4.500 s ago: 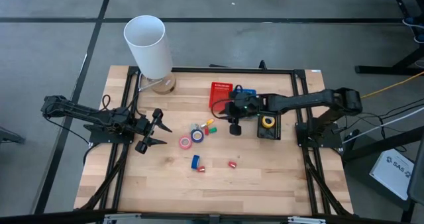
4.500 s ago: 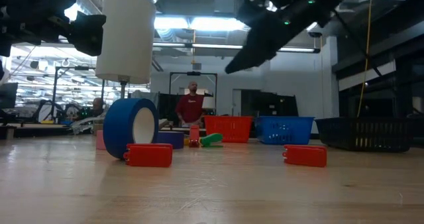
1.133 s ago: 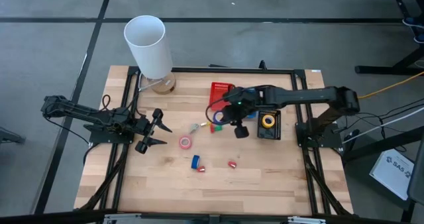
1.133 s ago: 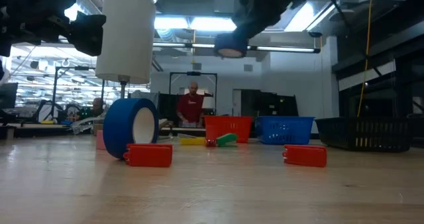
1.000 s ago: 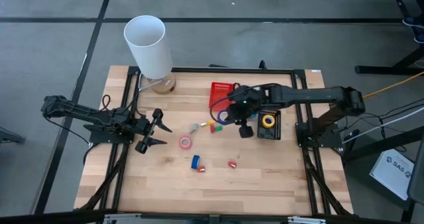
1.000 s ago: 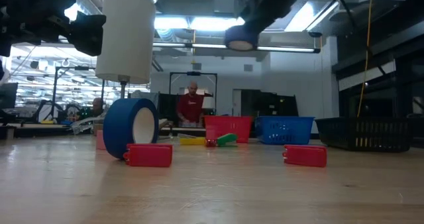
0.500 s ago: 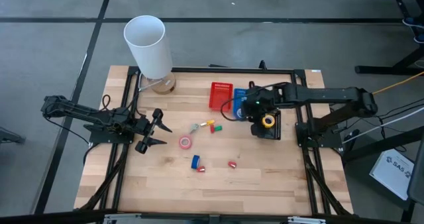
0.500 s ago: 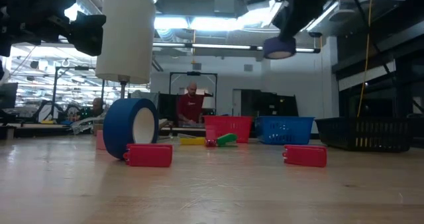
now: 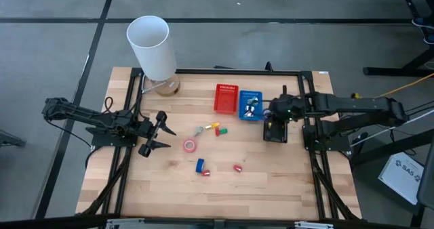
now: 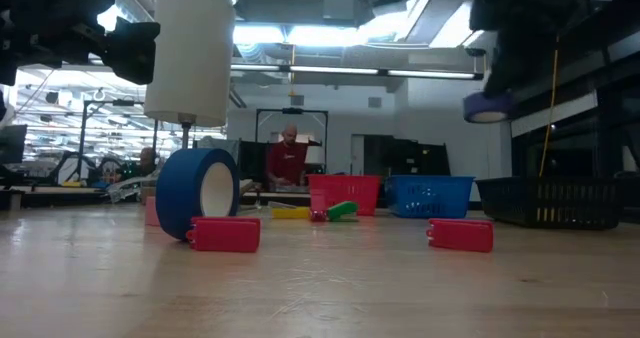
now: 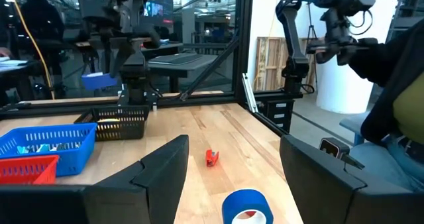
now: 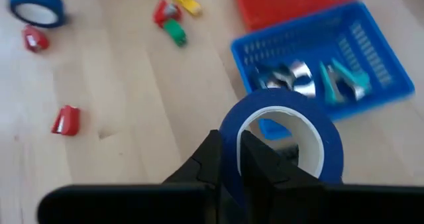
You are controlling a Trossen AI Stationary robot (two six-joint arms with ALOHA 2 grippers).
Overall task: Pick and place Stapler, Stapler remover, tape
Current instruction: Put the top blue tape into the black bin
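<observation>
My right gripper (image 9: 274,116) is shut on a blue tape roll (image 12: 283,136), high over the black basket (image 9: 274,131) at the table's right; in the low view the roll (image 10: 488,106) hangs well above the table. A pink tape roll (image 9: 189,146) lies flat mid-table. Another blue roll (image 9: 200,165) stands on its edge nearer the front. Silver and teal clawed pieces (image 12: 311,75), stapler removers by their look, lie in the blue basket (image 9: 250,105). My left gripper (image 9: 160,131) waits open at the left, level above the table. My right gripper pinches the blue roll's wall (image 12: 232,141) between its two fingers, one finger (image 12: 260,159) inside the ring's hole and one outside. The fingers slant downward from the table's right side. The roll is lifted clear and hangs ahead of the fingertips, tilted.
A red basket (image 9: 226,97) stands next to the blue one. Small red blocky pieces (image 9: 238,167) (image 9: 206,173) and yellow, green and red bits (image 9: 211,128) lie mid-table. A tall white cylinder (image 9: 150,47) stands at the far left. A person (image 10: 288,163) is beyond the table.
My right gripper has carried the blue roll toward the table's right edge, from beside the red basket, past the blue basket, to above the black basket. It has kept about the same height and rolled about its own axis. The roll stays clear of the table.
</observation>
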